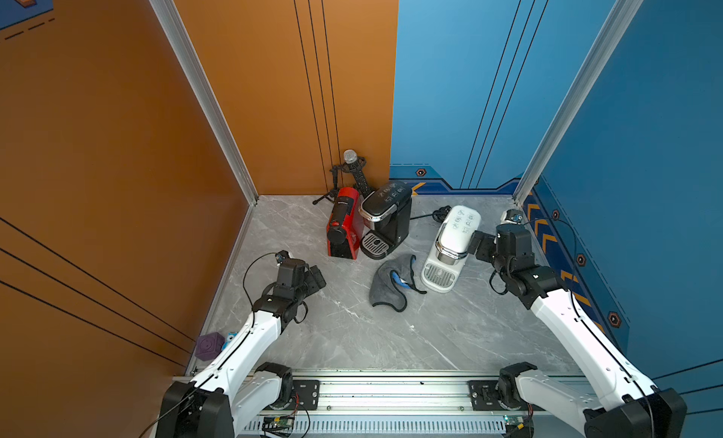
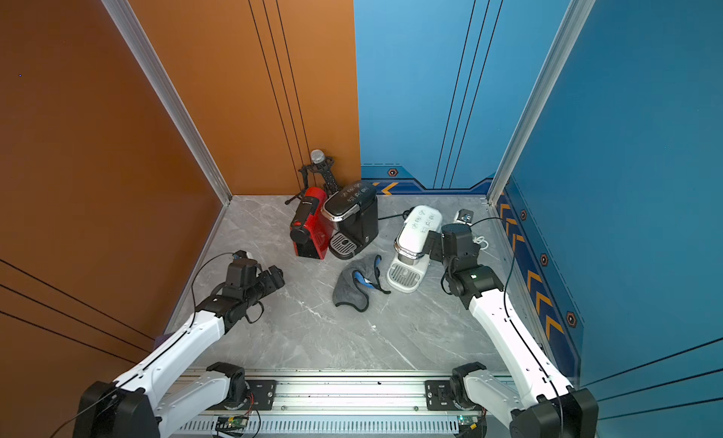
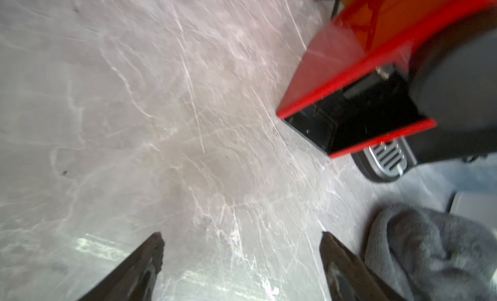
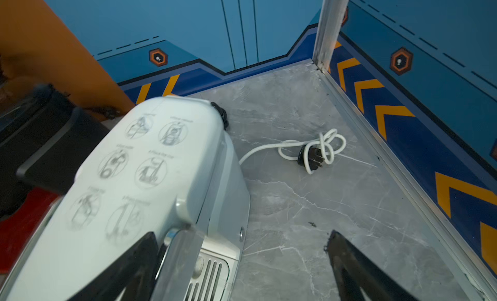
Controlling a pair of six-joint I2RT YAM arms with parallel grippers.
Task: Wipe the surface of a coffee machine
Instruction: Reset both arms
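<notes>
Three coffee machines stand at the back of the grey marble table: a red one (image 1: 344,224), a black one (image 1: 385,217) and a white one (image 1: 454,240) with pictograms on top. A crumpled grey cloth (image 1: 391,285) with blue trim lies on the table in front of the black and white machines. My left gripper (image 1: 319,277) hovers open and empty over bare table, left of the cloth (image 3: 430,254) and near the red machine (image 3: 349,57). My right gripper (image 1: 475,242) is open at the white machine's (image 4: 150,173) right side, one finger (image 4: 129,267) over its front top edge.
A microphone on a tripod (image 1: 352,170) stands behind the red machine. The white machine's cord and plug (image 4: 312,151) lie coiled near the back right corner. A purple cube (image 1: 209,346) sits at the table's left front edge. Walls close in three sides.
</notes>
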